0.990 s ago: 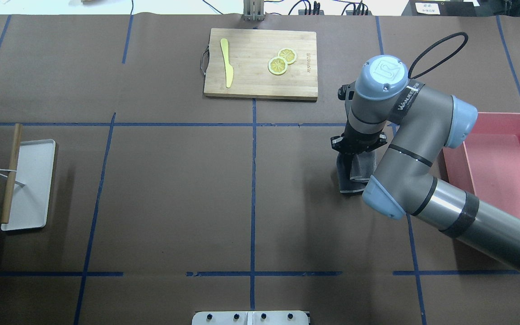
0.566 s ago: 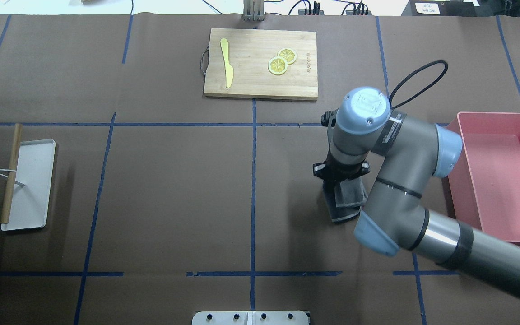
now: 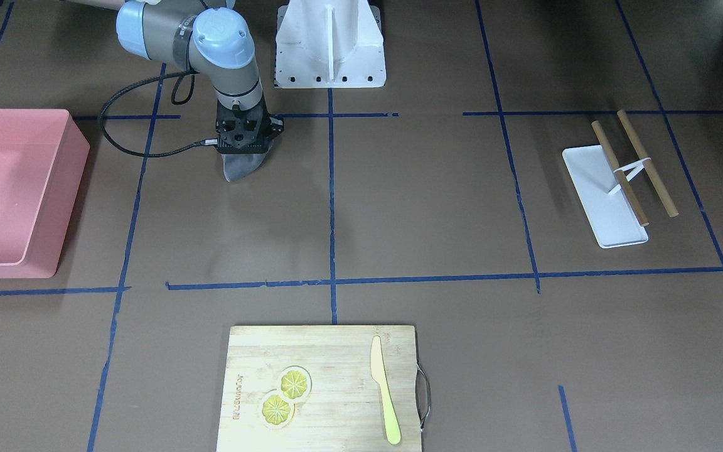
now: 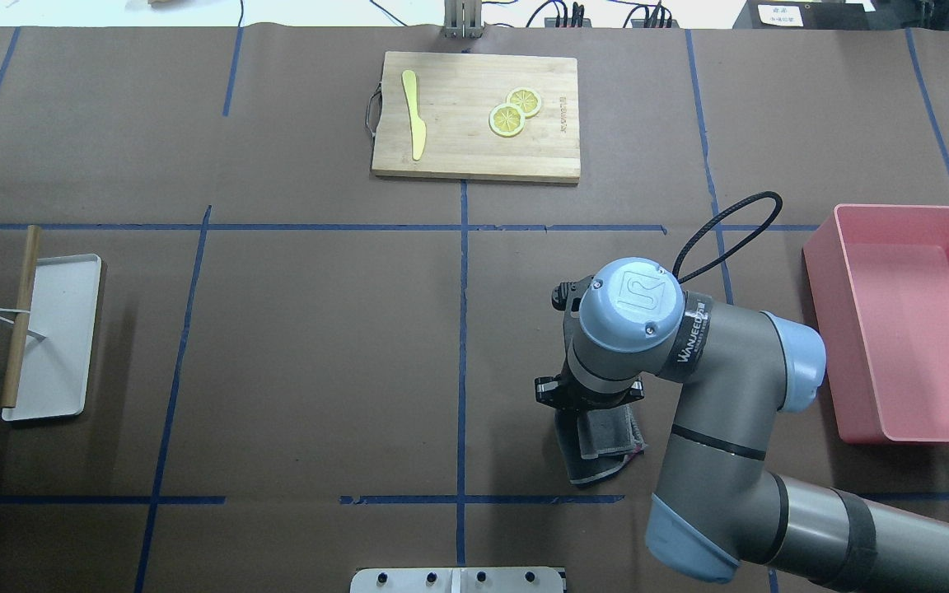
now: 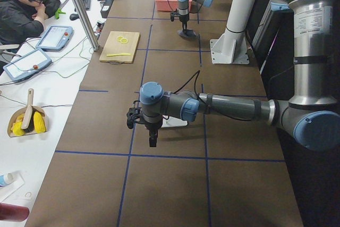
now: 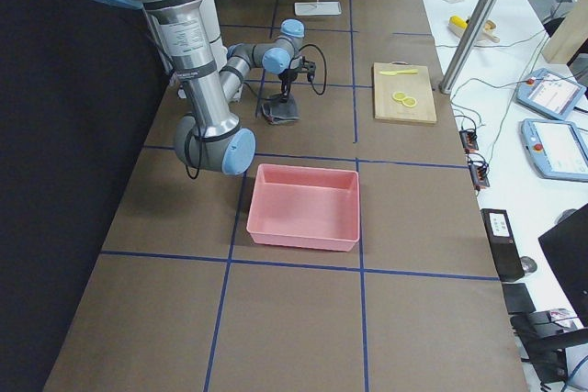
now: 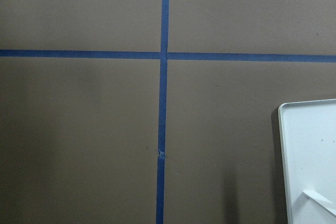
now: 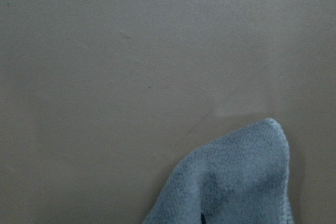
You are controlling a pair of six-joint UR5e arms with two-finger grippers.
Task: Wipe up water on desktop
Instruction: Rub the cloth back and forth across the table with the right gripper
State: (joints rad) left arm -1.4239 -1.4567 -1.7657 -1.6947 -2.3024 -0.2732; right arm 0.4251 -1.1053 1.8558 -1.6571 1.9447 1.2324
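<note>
- The right gripper (image 3: 244,145) points straight down at the desktop (image 3: 437,207). Its jaws are clamped on a grey cloth (image 3: 240,166).
- The cloth hides the fingertips. It hangs in folds below the gripper, and its lower end touches the brown surface.
- In the right wrist view, a rounded corner of the cloth lies on plain brown surface. Whether that surface is wet cannot be told.
- A pink bin (image 3: 63,201) stands on the robot's right of this gripper, near it but apart.
- A blue tape line (image 3: 332,207) runs just beside the gripper on the robot's left.
- The robot's white base (image 3: 330,44) is behind the gripper, a little to the robot's left.
- Ahead of the gripper, well apart, lies a bamboo cutting board (image 3: 336,376). On it are two lemon slices (image 3: 294,383) and a yellow knife (image 3: 385,395).
- Between the gripper and the board is brown surface with a cross line of tape.
- Far to the robot's left of this gripper sits a white tray (image 3: 606,201), with a rack of two wooden sticks (image 3: 647,163) over it.
- The left gripper (image 5: 152,141) hangs over the desktop just beside that tray. It shows only in the side view, so whether its jaws are apart or together cannot be told.
</note>
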